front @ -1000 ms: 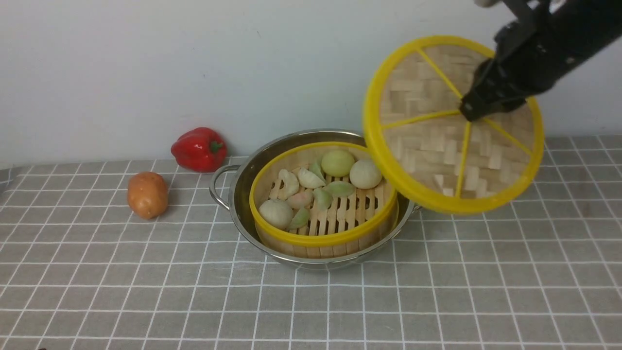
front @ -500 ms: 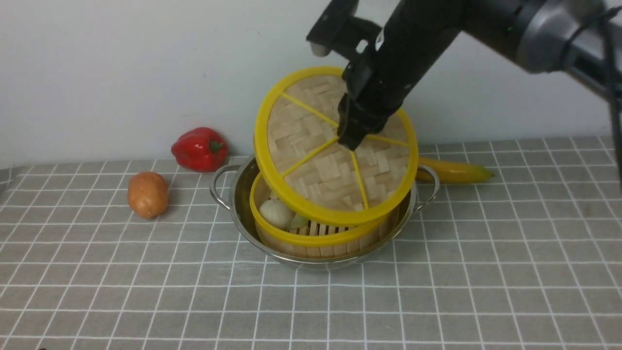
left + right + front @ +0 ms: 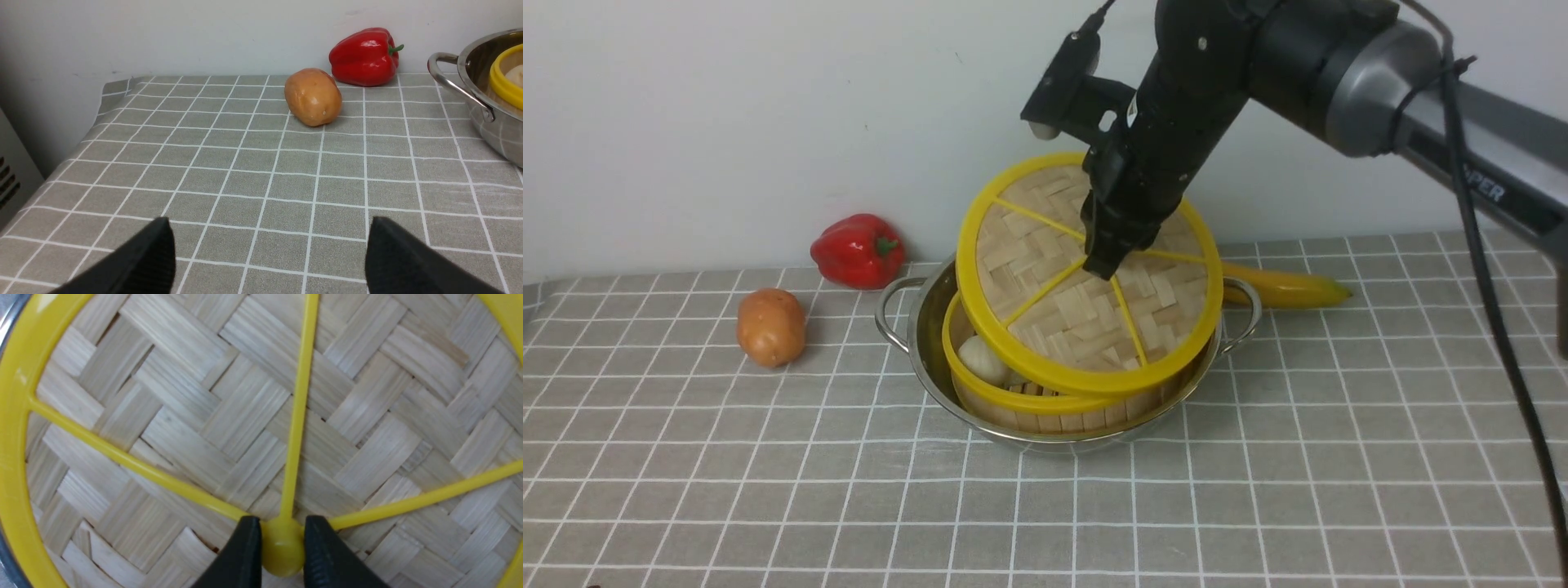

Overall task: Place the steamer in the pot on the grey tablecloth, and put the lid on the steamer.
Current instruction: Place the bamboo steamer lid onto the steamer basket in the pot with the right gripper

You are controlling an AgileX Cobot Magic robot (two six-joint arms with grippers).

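The steamer (image 3: 1013,398) sits inside the shiny pot (image 3: 907,322) on the grey tablecloth (image 3: 768,490). A white bun (image 3: 982,358) shows in its uncovered left part. My right gripper (image 3: 1098,265) is shut on the yellow centre knob (image 3: 282,547) of the lid (image 3: 1062,314). The lid is tilted, its near edge low on the steamer's rim and its far edge raised. In the right wrist view the lid (image 3: 229,416) fills the picture. My left gripper (image 3: 267,222) is open and empty over the cloth, left of the pot (image 3: 486,122).
A potato (image 3: 770,327) and a red pepper (image 3: 858,251) lie left of the pot. A banana (image 3: 1286,287) lies behind it on the right. The white wall stands close behind.
My right gripper has carried the lid from the right to above the steamer and lowered it. It now covers most of the food.
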